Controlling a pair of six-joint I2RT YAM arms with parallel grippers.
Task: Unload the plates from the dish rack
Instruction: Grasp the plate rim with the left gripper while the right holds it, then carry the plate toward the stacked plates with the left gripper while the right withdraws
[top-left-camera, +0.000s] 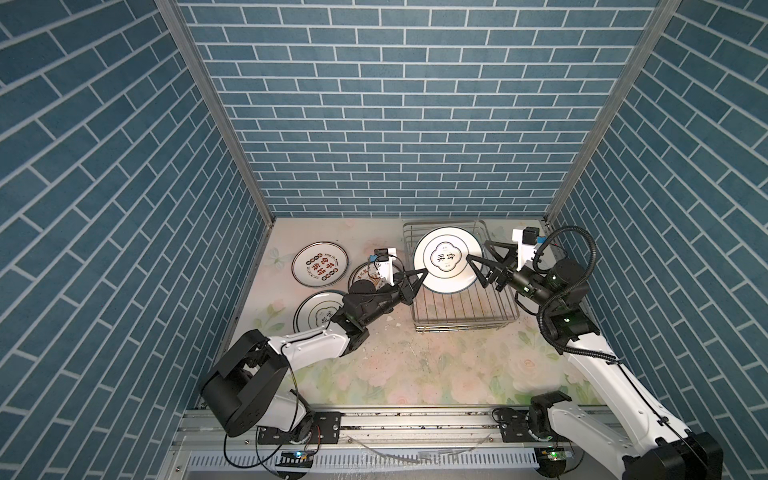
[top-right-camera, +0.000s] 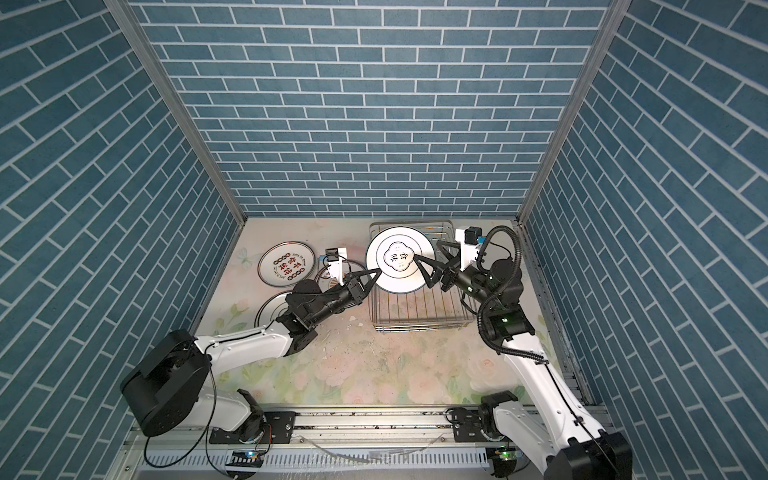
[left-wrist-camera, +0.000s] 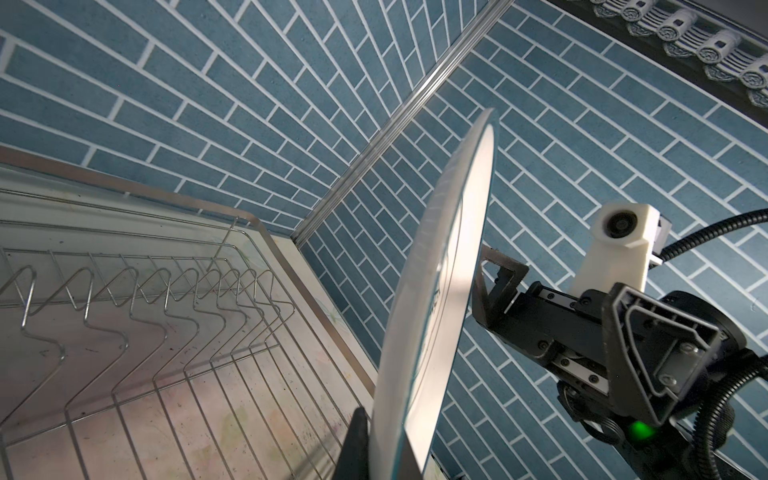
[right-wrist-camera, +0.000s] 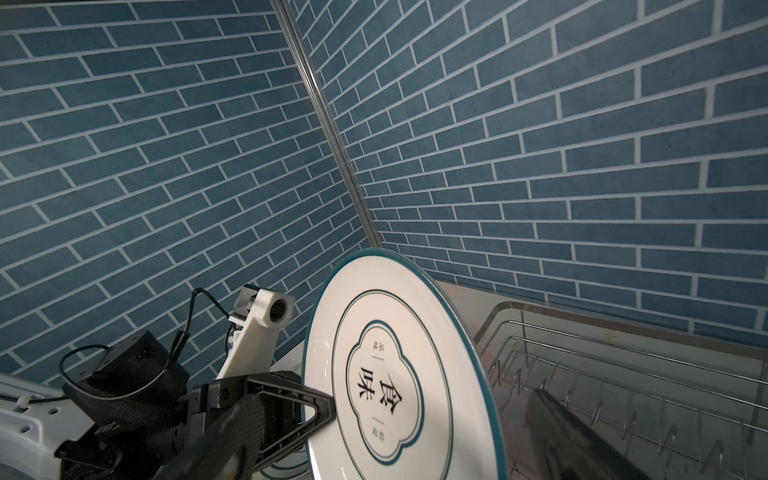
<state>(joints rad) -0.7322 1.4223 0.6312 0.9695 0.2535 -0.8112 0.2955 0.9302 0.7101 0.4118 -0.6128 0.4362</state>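
Above the dish rack (top-left-camera: 465, 325), the left gripper (top-left-camera: 422, 276) pinches one plate (top-left-camera: 446, 259) by its edge
The left jaws are pressed tight on the rim, and the plate is tilted in the air with its printed face up. The right gripper (top-left-camera: 478, 252) has its jaws spread wide, one on each side of the far edge, not squeezing. The rack below looks empty, and three other plates (top-left-camera: 316, 264) lie flat on the table (top-left-camera: 395, 365) to the left. So one small pinch holds it all. The plate could swing or slip out and crack on the rack, or the right jaw could bump it when it pulls back
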